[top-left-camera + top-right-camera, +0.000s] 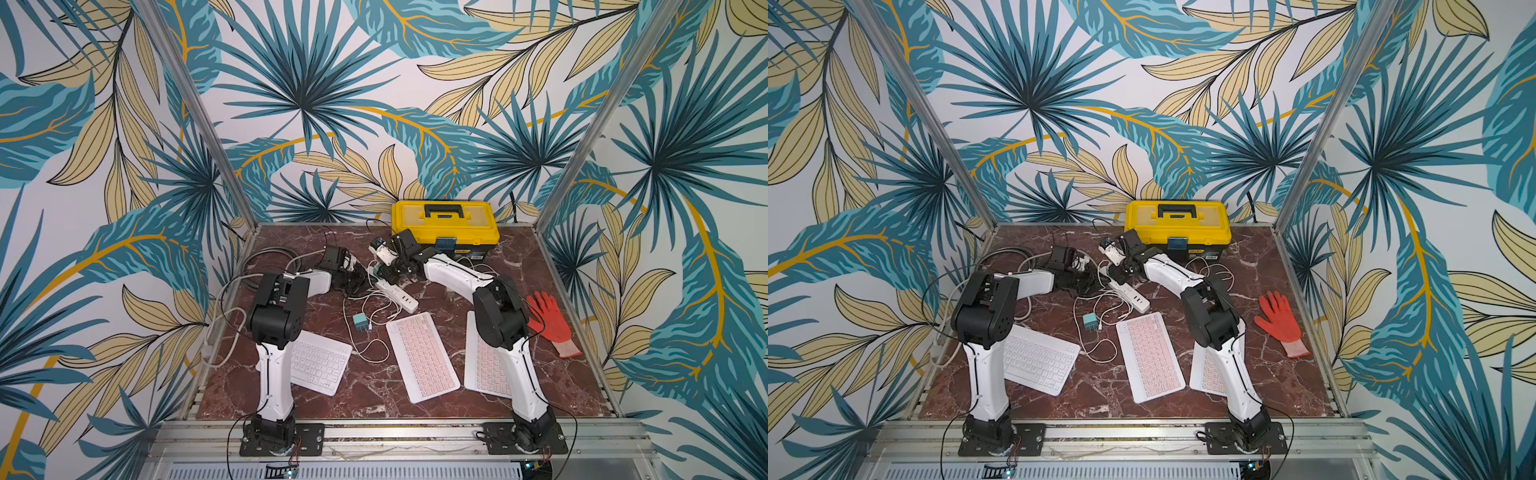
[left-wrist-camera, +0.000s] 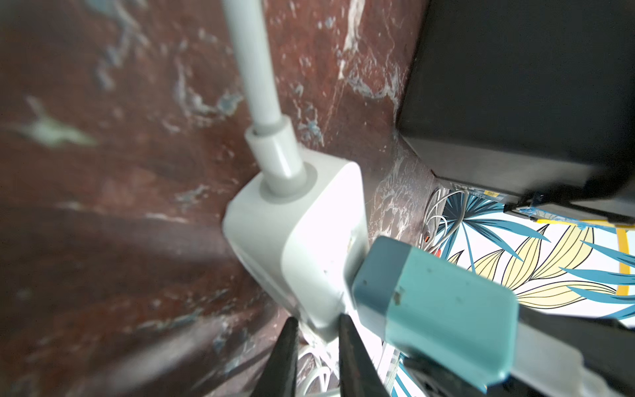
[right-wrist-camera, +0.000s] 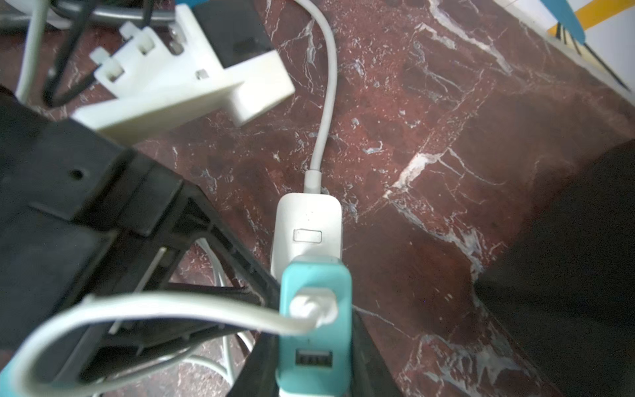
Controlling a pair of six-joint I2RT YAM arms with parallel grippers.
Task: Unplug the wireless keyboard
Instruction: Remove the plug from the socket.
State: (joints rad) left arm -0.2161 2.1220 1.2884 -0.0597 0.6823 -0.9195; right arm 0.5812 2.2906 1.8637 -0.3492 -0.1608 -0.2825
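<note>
Three wireless keyboards lie at the front: a white keyboard (image 1: pixel 318 363), a pink keyboard (image 1: pixel 422 357) and another pink keyboard (image 1: pixel 484 365) half under my right arm. A white power strip (image 1: pixel 399 295) (image 2: pixel 302 240) lies behind them. A teal charger (image 3: pixel 315 275) (image 2: pixel 436 309) sits against the strip's face, with a white cable (image 3: pixel 137 309) in it. My right gripper (image 3: pixel 315 319) (image 1: pixel 384 270) is shut on this charger. My left gripper (image 2: pixel 316 343) (image 1: pixel 363 276) is shut on the strip's end corner. I cannot tell which keyboard the cable reaches.
A second teal charger (image 1: pixel 359 322) lies loose among tangled white cables. A yellow toolbox (image 1: pixel 444 226) stands at the back just behind my right gripper. An orange glove (image 1: pixel 548 322) lies at the right. Grey cables (image 1: pixel 266 257) coil at the back left.
</note>
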